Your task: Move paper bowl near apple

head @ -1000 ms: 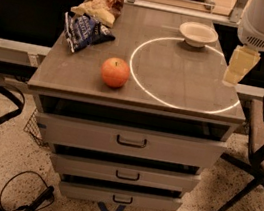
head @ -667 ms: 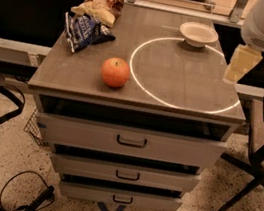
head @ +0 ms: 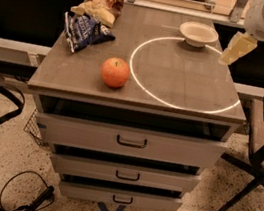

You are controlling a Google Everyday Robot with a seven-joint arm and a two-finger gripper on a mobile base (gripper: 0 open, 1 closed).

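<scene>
I judge the paper bowl (head: 199,34) light, thin-walled and easily crushed, so I would take hold at its flared rim, pinching across the wall with low force. It is shallow, round and off-white. It sits upright at the far right of the bench (head: 76,75), well apart from the apple (head: 115,72). The claw (head: 237,48) hangs just right of the bowl, not touching it; I cannot tell how far open it is.

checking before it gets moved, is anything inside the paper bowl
Nothing shows inside the paper bowl: the visible inner surface is plain off-white. Its near wall hides the lowest part of its bottom. The gripper hangs just right of it, not touching.
</scene>
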